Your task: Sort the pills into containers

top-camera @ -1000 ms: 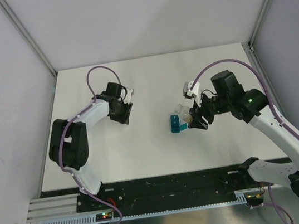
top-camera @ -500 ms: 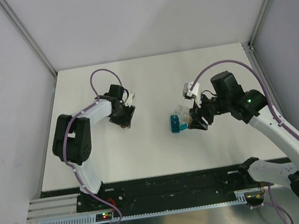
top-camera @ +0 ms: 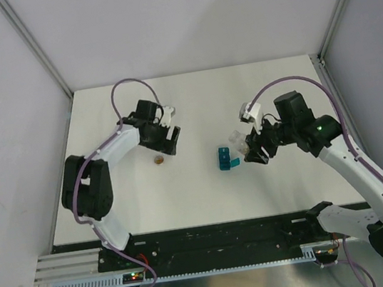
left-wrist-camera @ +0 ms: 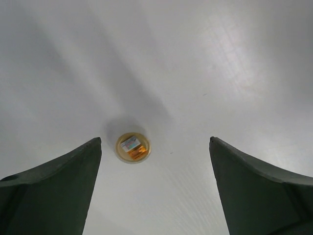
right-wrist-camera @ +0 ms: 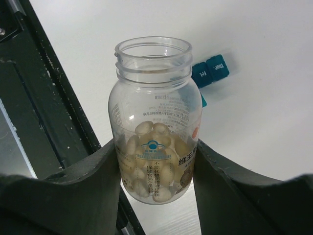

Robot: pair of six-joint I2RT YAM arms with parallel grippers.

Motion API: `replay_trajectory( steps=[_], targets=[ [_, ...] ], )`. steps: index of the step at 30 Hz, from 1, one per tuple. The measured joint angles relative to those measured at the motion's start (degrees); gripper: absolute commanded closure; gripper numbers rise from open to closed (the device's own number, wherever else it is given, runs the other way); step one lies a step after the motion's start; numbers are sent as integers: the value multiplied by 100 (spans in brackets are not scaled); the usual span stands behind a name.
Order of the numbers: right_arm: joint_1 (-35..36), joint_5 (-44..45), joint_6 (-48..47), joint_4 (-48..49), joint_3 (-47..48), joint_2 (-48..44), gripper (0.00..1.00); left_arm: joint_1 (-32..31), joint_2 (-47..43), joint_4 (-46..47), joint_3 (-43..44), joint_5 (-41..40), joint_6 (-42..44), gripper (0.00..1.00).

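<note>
Setting: white table [top-camera: 193, 107] enclosed by pale walls, with metal frame posts at the far corners; both arm bases sit at the near edge.

Left gripper [top-camera: 171, 141] [left-wrist-camera: 154, 140]: jaws spread wide with nothing between them, hanging over the left-centre of the table, fingers pointing down at the surface.

Orange-tan round object [top-camera: 159, 160] [left-wrist-camera: 132, 147]: small and seen from above, lying on the bare table by itself. In the left wrist view it sits between the two dark fingers but closer to the left one, touching neither. A small label shows on its top; the print is too fine to read.

Right gripper [top-camera: 253, 152] [right-wrist-camera: 156, 144]: jaws closed on the lower body of the clear bottle, one finger pressed against each side.

Clear bottle [top-camera: 237, 139] [right-wrist-camera: 154, 88]: transparent plastic with printed lettering, threaded neck uncapped, mouth pointing away from the wrist.

Pills [right-wrist-camera: 151, 132]: pale, cream-coloured, heaped in the lower part of the clear bottle, with the upper part unfilled.

Containers [top-camera: 224, 159] [right-wrist-camera: 210, 71]: teal-blue strip of joined square compartments, resting on the table near its centre, just beside the bottle's mouth and well apart from the left gripper. In the right wrist view two lettered lids show past the bottle's shoulder, and the bottle hides the rest of the strip.
</note>
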Motion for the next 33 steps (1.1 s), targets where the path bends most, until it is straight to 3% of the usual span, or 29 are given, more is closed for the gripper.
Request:
replay_trajectory(
  steps=[9,21,33],
  targets=[
    [-369,42,61,109,-90,-48,100,-822,-177,48,1021,592,55,3],
    [-988,37,57,140,-584,-798,100,-1834,1303,50,2424,859,-269,0],
    [-1311,-17,46,120,-999,-1180,100,-2564,2116,52,3239,98,-522,0]
  ],
)
